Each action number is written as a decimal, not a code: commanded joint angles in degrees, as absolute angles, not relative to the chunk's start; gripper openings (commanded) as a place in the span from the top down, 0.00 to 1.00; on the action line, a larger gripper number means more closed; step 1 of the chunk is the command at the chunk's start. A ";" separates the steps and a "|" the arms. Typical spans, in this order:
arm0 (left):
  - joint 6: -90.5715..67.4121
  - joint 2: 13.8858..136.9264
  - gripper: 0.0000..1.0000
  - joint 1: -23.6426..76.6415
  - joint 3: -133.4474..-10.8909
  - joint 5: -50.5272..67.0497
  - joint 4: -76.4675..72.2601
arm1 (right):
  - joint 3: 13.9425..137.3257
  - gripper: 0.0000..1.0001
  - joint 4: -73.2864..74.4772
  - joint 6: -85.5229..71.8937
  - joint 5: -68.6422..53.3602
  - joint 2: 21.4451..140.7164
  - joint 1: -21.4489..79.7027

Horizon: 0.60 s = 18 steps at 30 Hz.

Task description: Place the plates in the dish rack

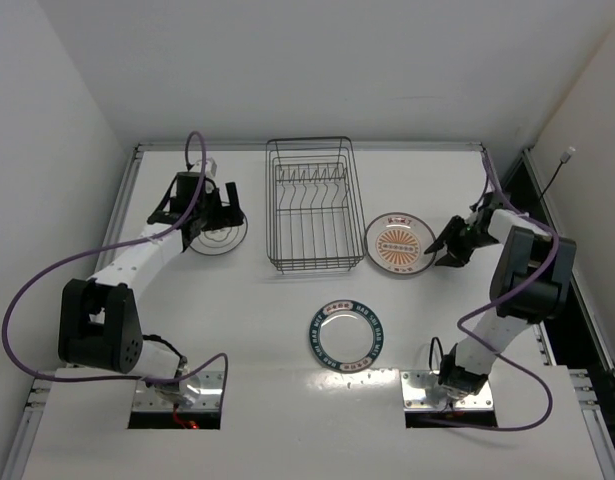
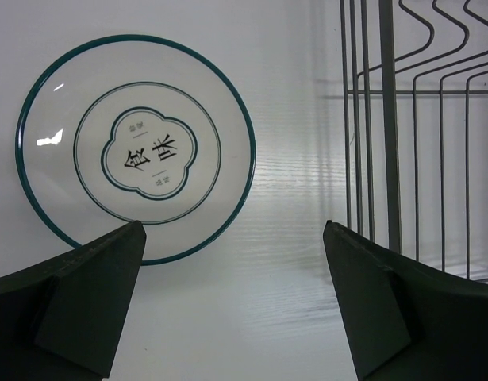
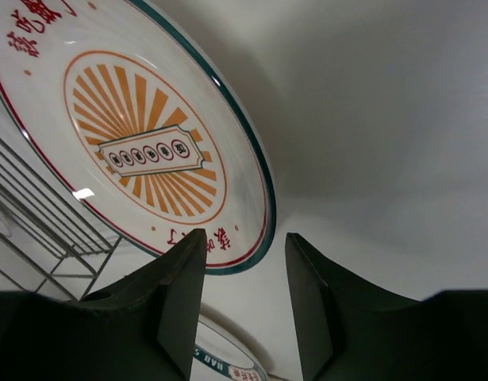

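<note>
The dark wire dish rack (image 1: 309, 205) stands at the back middle and holds no plates. The white plate with thin dark rings (image 1: 212, 240) lies flat to its left; my left gripper (image 1: 219, 210) hovers over its right edge, open and empty. In the left wrist view the plate (image 2: 136, 147) lies ahead left of the open gripper (image 2: 234, 230), with the rack (image 2: 418, 119) on the right. The orange-centred plate (image 1: 398, 243) lies right of the rack. My right gripper (image 1: 444, 245) is closing at its right rim (image 3: 245, 236). The blue-rimmed plate (image 1: 345, 334) lies in front.
The orange-centred plate (image 3: 140, 135) fills the upper left of the right wrist view, with rack wires (image 3: 37, 214) at the left and the blue-rimmed plate's edge (image 3: 228, 361) at the bottom. White walls enclose the table (image 1: 237, 300) on three sides.
</note>
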<state>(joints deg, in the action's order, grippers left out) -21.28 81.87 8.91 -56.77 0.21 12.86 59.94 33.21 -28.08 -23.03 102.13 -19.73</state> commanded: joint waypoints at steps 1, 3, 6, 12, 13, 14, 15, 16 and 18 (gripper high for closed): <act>-20.83 82.00 0.06 8.61 -57.48 0.18 12.13 | 59.51 0.62 29.01 -28.92 -27.86 105.11 -19.25; -20.83 82.00 0.06 8.61 -57.48 0.18 12.13 | 58.72 0.67 27.08 -30.05 -29.17 106.42 -19.25; -20.83 82.00 0.06 8.61 -57.48 -0.35 12.13 | 59.23 0.84 27.15 -30.06 -30.15 108.71 -19.25; -20.83 82.53 0.06 8.61 -58.01 -0.35 12.65 | 58.63 1.00 27.69 -29.44 -29.53 106.45 -19.25; -20.83 82.53 0.06 8.61 -58.01 -0.35 12.66 | 58.62 1.00 28.21 -29.44 -28.40 105.13 -19.25; -20.83 82.53 0.06 8.61 -58.01 -0.35 12.66 | 58.62 1.00 28.21 -28.92 -28.39 102.33 -19.25; -20.83 82.53 0.06 8.61 -58.01 -0.35 12.66 | 59.15 1.00 29.43 -28.92 -27.61 100.74 -19.25; -20.83 82.53 0.06 8.61 -58.01 -0.35 12.66 | 59.15 1.00 29.44 -28.92 -26.55 99.07 -19.25; -20.83 82.53 0.06 8.61 -58.01 -0.35 12.66 | 61.87 1.00 30.84 -28.92 -23.92 93.10 -18.73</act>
